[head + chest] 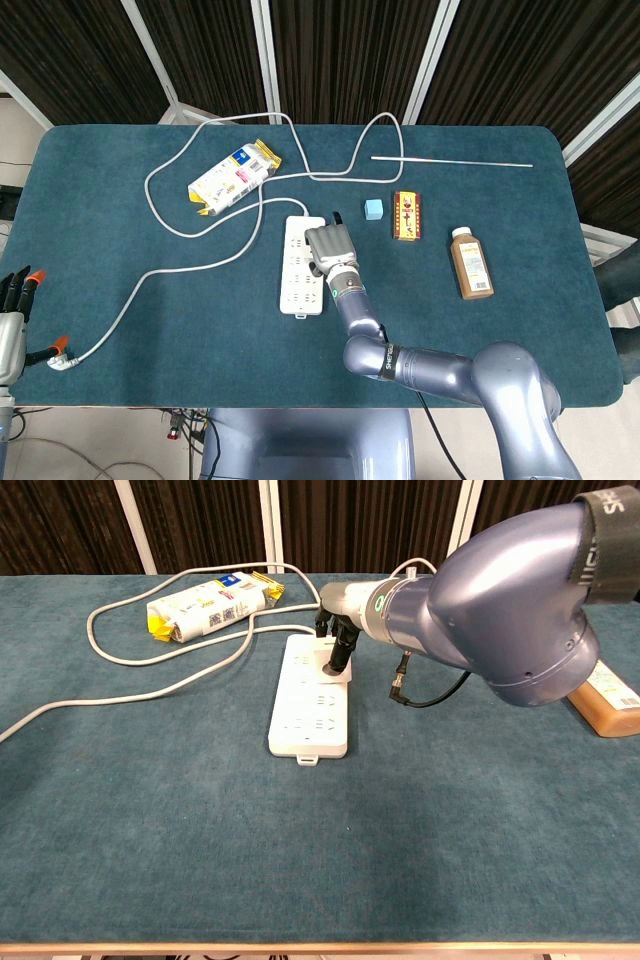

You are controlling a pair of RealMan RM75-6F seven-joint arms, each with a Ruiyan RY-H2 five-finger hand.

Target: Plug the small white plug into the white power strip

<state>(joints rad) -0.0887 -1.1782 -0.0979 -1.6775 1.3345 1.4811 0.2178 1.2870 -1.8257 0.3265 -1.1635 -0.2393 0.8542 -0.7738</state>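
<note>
Lying on the green table [120, 330]: one white power strip [301, 272], one snack packet [233, 177], one blue cube [373, 209], one brown bottle [470, 263]. Pinching the small white plug [337, 670] against the strip: right hand [337, 630]. Hovering by the table's edge, fingers apart, holding nothing: left hand [14, 312].

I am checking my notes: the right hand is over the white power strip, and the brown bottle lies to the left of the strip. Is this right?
Not quite. The right hand is over the white power strip, but the head view shows the brown bottle lying to the right of the strip, not the left.
</note>
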